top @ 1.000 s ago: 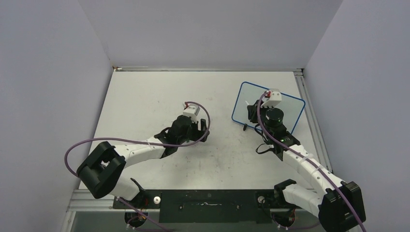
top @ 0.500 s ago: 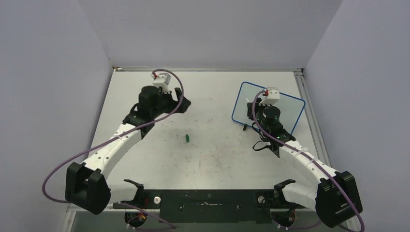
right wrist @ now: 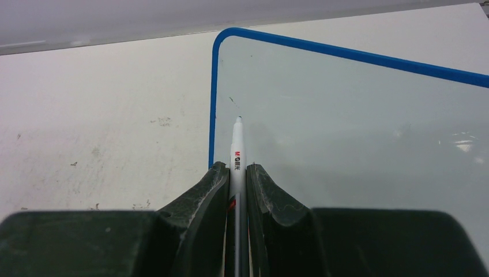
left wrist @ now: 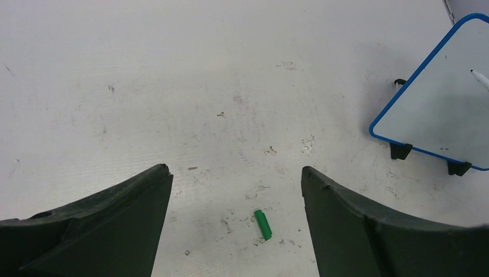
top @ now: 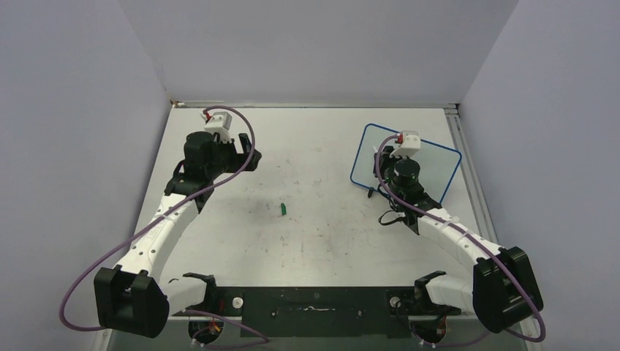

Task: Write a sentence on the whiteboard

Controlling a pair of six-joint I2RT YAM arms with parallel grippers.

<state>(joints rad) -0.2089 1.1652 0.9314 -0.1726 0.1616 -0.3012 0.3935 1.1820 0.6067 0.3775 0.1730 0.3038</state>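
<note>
We count one whiteboard [top: 439, 168], one pen [right wrist: 237, 144], one green cap [top: 282, 209]. The right hand [right wrist: 236, 167] clamps the pen; the left hand [left wrist: 235, 172] stands apart.

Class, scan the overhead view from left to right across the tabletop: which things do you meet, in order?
left gripper → green marker cap → whiteboard

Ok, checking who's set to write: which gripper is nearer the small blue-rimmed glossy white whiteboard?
Right. The right gripper, shut on a thin white marker, is right at the left part of the whiteboard; the left gripper stands open far to its left.
</note>
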